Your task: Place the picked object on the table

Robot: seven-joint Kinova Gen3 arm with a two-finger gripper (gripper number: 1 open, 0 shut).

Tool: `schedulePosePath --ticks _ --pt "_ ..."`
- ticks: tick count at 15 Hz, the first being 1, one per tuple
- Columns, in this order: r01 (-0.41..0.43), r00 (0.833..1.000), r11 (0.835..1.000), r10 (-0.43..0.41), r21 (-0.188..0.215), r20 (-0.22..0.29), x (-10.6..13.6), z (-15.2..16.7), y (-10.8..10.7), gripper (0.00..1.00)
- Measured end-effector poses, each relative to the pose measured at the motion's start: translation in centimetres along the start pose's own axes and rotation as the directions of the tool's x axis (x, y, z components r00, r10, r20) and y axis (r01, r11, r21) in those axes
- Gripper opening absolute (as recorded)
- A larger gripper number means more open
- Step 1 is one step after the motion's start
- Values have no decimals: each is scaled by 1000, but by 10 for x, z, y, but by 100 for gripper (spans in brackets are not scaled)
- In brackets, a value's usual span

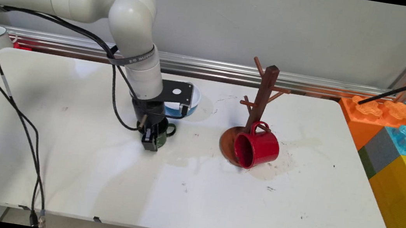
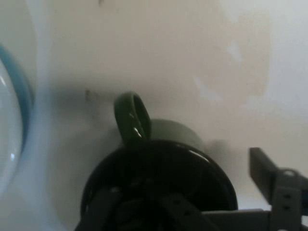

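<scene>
Green mug [image 1: 164, 133] stands upright on the white table [image 1: 214, 205], left of centre, its handle pointing right. The gripper [image 1: 150, 139] hangs low over it, spread open and holding nothing: one finger [image 2: 263, 168] shows just outside the rim, the other seems to sit inside the dark mouth. Closing off-centre on that thin wall could tip or skid the mug, I judge. Just behind the mug sits a blue bowl [image 1: 196, 99], close enough to be knocked. Well right of the mug, a red mug [image 1: 258, 148] hangs by its handle from a wooden mug tree [image 1: 264, 92].
</scene>
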Motion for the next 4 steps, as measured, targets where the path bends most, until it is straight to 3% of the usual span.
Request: schedulePosePath --ticks 4 --pt "-11 999 1000 12 18 -40 6 -9 -1 100"
